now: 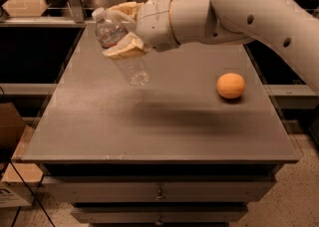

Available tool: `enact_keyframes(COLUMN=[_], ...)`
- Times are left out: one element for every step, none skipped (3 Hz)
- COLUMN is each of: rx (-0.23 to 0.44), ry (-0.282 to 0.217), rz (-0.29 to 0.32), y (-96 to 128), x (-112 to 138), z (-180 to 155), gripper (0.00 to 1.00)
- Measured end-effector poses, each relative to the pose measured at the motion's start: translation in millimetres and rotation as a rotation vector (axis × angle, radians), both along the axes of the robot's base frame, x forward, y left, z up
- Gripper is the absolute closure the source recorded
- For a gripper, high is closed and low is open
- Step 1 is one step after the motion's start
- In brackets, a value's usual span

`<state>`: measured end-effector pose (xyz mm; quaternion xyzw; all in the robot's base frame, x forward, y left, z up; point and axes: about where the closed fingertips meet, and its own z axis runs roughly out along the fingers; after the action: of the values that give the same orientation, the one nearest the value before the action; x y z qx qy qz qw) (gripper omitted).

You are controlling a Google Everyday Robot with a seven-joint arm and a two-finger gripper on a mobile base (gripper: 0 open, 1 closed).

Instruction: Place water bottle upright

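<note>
My gripper (122,29) hangs above the back left part of the grey table (154,116). It is shut on the water bottle (119,49), a small clear crinkly bottle with a white cap. The bottle is held in the air, tilted, with its cap up and to the left and its base down and to the right, a little above the tabletop. The tan fingers (125,47) clasp it around the upper body. My white arm reaches in from the upper right.
An orange (231,85) lies on the right side of the table. Drawers (159,191) run under the table's front edge. A cardboard box (12,136) stands on the floor at the left. Dark shelving stands behind the table.
</note>
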<state>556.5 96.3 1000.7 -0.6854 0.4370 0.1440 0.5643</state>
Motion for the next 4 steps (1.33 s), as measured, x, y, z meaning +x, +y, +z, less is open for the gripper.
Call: enact_keyframes(rx=[0.080, 0.148, 0.188, 0.219], ry=[-0.009, -0.017, -0.027, -0.029], rz=[-0.024, -0.031, -0.028, -0.028], y=[-9.6, -17.5, -22.8, -27.2], x=[1.6, 2.5, 3.6, 4.5], z=[1.0, -1.0, -5.4, -11.2], gripper=[1.00, 1.00, 1.00, 0.83])
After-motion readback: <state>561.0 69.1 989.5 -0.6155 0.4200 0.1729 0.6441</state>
